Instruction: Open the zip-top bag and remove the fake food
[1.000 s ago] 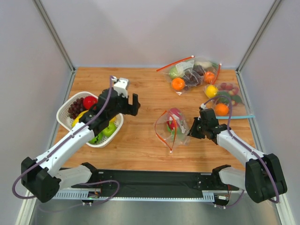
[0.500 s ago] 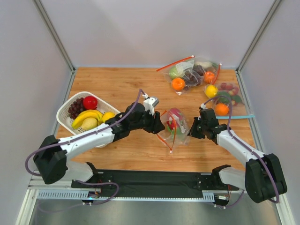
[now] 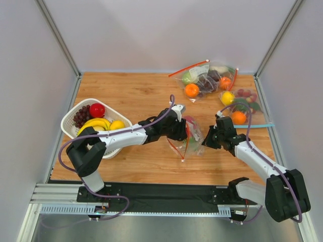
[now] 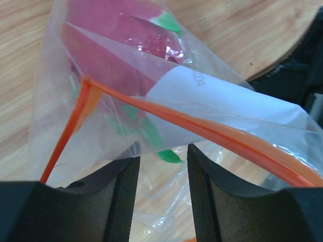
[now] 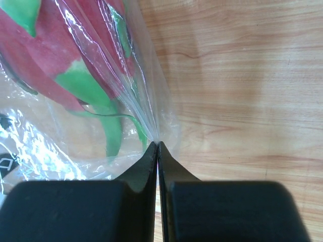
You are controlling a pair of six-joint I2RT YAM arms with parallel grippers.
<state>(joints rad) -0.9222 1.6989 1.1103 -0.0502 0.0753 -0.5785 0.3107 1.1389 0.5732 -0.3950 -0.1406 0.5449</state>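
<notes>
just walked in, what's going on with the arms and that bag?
The right gripper is shut on a plastic edge of the zip-top bag, holding it mid-table. The left gripper is open, with its fingers at the bag's red-orange zip strip and gripping nothing. A pink fruit with green tips is inside the bag. Grapes and a red fruit lie in the white basket on the left.
</notes>
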